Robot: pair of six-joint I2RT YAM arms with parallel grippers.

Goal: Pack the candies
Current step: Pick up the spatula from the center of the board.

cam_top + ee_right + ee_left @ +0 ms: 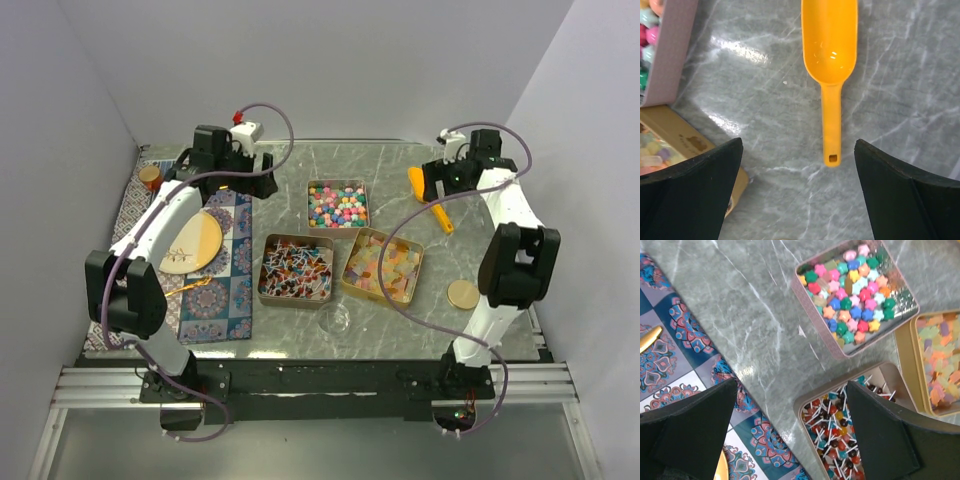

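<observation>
Going from the left: the left gripper hangs over where the patterned mat meets the marble table, fingers spread wide with nothing between them, so I'd leave it parked. The candies sit mid-table in three open tins: colourful star-shaped ones in the pink tin at the back, little ones on white sticks in the near-left tin, and see-through squares in the gold tin. They don't share a direction: the stars and squares have no real long axis, and the sticks lie jumbled every which way. Right of the tins lies the yellow scoop, and the right gripper hovers above it, also wide open and holding nothing. My guess is the step in hand is picking up that scoop. In the wrist view its long axis runs straight away from the gripper, bowl far, handle end with the little hole close, so the fingers straddle it crosswise. I'd drop straight down, keep the handle centred, go low since it lies flat on the marble, and pinch mid-handle rather than the tip so it won't swivel when lifted.
</observation>
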